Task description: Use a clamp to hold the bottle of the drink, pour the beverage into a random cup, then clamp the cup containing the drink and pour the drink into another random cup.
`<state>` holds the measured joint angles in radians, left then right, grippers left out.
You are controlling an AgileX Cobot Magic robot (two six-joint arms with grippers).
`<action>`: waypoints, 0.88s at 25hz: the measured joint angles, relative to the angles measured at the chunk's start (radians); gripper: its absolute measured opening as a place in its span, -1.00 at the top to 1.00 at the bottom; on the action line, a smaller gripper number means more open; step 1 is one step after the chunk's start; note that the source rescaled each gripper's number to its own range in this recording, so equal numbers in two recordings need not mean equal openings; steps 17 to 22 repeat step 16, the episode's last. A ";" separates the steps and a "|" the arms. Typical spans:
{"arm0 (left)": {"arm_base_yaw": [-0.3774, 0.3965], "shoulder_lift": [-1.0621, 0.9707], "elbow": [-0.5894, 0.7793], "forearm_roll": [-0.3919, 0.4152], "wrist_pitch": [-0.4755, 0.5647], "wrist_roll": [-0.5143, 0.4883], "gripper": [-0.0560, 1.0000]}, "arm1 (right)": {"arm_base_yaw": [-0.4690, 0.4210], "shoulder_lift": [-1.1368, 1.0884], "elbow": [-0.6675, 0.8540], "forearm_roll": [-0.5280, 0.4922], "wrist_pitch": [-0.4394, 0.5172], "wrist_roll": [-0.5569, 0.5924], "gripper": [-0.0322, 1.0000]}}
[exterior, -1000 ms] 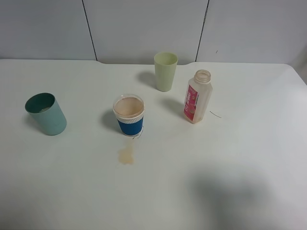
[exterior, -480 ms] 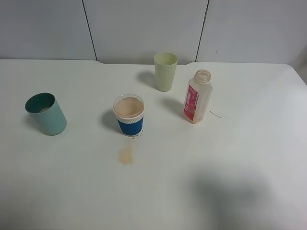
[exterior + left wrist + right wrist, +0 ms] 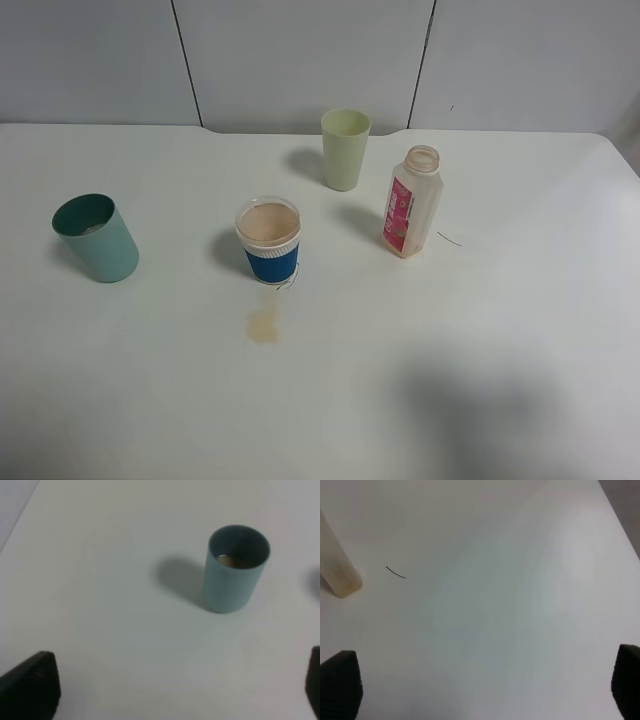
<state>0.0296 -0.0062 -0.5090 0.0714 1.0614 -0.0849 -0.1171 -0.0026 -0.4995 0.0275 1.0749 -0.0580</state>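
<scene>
An uncapped clear bottle point(image 3: 411, 201) with a pink label stands upright right of centre; its base corner point(image 3: 335, 562) shows in the right wrist view. A blue paper cup point(image 3: 269, 240) holding beige drink stands mid-table. A teal cup point(image 3: 96, 237) at the far left holds a little drink point(image 3: 234, 560). A pale green cup point(image 3: 345, 149) stands at the back. Neither arm shows in the high view. My left gripper point(image 3: 180, 687) is open, well short of the teal cup point(image 3: 234, 569). My right gripper point(image 3: 485, 687) is open over bare table.
A small beige spill point(image 3: 264, 325) lies on the white table point(image 3: 500, 340) in front of the blue cup. A thin dark thread point(image 3: 449, 238) lies right of the bottle, also the thread point(image 3: 395, 572) in the right wrist view. A grey panelled wall runs behind.
</scene>
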 joint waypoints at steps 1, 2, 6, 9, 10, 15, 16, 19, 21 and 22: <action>0.000 0.000 0.000 0.000 0.000 0.000 -0.99 | 0.000 0.000 0.000 0.000 0.000 0.000 -1.00; 0.000 0.000 0.000 0.000 0.000 0.000 -0.99 | 0.000 0.000 0.000 0.000 0.000 0.000 -1.00; 0.000 0.000 0.000 0.000 0.000 0.000 -0.99 | 0.000 0.000 0.000 0.000 0.000 0.000 -1.00; 0.000 0.000 0.000 0.000 0.000 0.000 -0.99 | 0.000 0.000 0.000 0.000 0.000 0.000 -1.00; 0.000 0.000 0.000 0.000 0.000 0.000 -0.99 | 0.000 0.000 0.000 0.000 0.000 0.000 -1.00; 0.000 0.000 0.000 0.000 0.000 0.000 -0.99 | 0.000 0.000 0.000 0.000 0.000 0.000 -1.00; 0.000 0.000 0.000 0.000 0.000 0.000 -0.99 | 0.000 0.000 0.000 0.000 0.000 0.000 -1.00; 0.000 0.000 0.000 0.000 0.000 0.000 -0.99 | 0.000 0.000 0.000 0.000 0.000 0.000 -1.00; 0.000 0.000 0.000 0.000 0.000 0.000 -0.99 | 0.000 0.000 0.000 0.000 0.000 0.000 -1.00; 0.000 0.000 0.000 0.000 0.000 0.000 -0.99 | 0.000 0.000 0.000 0.000 0.000 0.000 -1.00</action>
